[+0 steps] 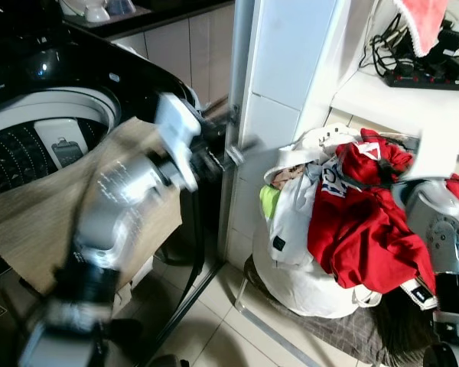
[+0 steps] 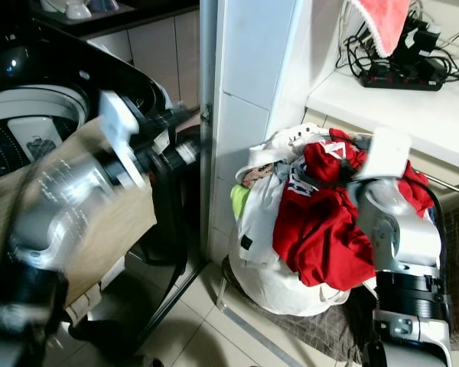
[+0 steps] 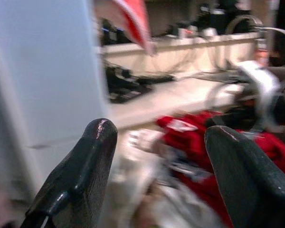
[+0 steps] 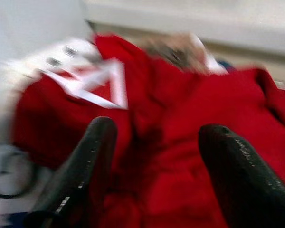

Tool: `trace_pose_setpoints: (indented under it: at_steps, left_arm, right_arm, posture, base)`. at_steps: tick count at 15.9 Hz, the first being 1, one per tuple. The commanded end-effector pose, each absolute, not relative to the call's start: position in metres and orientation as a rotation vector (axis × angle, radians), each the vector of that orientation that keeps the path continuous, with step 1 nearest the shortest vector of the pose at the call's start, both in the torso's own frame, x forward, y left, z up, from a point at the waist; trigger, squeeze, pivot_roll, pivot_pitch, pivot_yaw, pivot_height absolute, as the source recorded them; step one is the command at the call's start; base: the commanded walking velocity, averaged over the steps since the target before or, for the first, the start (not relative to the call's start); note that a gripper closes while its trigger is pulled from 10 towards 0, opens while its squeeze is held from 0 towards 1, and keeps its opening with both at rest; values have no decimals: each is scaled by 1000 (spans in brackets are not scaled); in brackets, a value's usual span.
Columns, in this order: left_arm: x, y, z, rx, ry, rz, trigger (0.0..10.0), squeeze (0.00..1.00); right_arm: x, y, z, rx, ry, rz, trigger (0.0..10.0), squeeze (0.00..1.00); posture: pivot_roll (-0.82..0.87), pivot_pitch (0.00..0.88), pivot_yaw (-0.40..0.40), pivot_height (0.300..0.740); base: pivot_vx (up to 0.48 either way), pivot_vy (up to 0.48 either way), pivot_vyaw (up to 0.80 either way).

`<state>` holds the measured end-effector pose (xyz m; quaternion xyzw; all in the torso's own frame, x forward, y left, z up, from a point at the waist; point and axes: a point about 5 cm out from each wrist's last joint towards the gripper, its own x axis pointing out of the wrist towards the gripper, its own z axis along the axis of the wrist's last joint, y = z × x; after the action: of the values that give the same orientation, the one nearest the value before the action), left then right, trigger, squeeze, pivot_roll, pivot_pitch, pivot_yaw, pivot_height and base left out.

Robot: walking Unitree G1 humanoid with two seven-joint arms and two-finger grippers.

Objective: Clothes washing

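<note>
The right gripper (image 4: pixel 154 156), fingers spread, hovers over the crumpled red cloth garment (image 1: pixel 367 229) to grab it, while the left gripper (image 3: pixel 156 166) swings across, equally spread.

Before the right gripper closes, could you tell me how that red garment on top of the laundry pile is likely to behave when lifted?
The red garment is probably floppy: it drapes in folds over the white laundry bag. It may drag neighbours, since the white clothes lie tangled against it. It looks light and thin, so the open right gripper should pinch a fold easily.
</note>
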<state>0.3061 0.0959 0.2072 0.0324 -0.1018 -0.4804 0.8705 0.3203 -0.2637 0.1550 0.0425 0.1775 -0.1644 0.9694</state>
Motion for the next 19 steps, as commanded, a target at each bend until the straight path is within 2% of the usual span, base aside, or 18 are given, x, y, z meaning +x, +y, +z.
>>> trace_pose_setpoints:
  at_steps: [1, 5, 6, 7, 10, 11, 13, 14, 19]
  left_arm:
    - [300, 91, 212, 93, -211, -1032, 10000, 0]
    - [289, 85, 206, 97, -138, -1082, 10000, 0]
    - [287, 86, 204, 96, -128, -1075, 10000, 0]
    - [286, 86, 203, 97, -121, -1074, 10000, 0]
    - [283, 86, 202, 99, -98, -1078, 10000, 0]
    - [282, 86, 202, 100, -91, -1086, 10000, 0]
    - [280, 86, 202, 99, -80, -1109, 10000, 0]
    - [275, 86, 202, 83, -55, -1160, 10000, 0]
    - [264, 84, 199, 75, -2, -1254, 10000, 0]
  right_arm:
    - [322, -275, 158, 109, 337, -377, 10000, 1000]
    - [322, -292, 141, 216, 426, -462, 10000, 1000]
    - [321, -292, 131, 242, 479, -449, 10000, 435]
    - [321, -291, 127, 241, 500, -439, 10000, 0]
    - [320, -290, 118, 267, 534, -431, 10000, 0]
    - [319, -289, 115, 289, 546, -431, 8039, 0]
    - [319, -287, 112, 325, 560, -427, 2039, 0]
    - [318, -287, 110, 329, 563, -425, 0, 0]
    - [317, -287, 108, 335, 561, -426, 0, 0]
  posture:
    - [-124, 0, -30, 740]
    - [-117, 0, -40, 740]
    - [-113, 0, -41, 740]
    - [-112, 0, -42, 740]
    - [-110, 0, -44, 740]
    - [-110, 0, -43, 740]
    - [-111, 0, -42, 740]
    - [-111, 0, -41, 740]
    - [-115, 0, -36, 740]
  base:
    - [0, 0, 0]
    - [0, 0, 0]
    - [0, 0, 0]
    - [0, 0, 0]
    - [0, 0, 0]
    - [0, 0, 0]
    - [0, 0, 0]
    - [0, 0, 0]
    - [0, 0, 0]
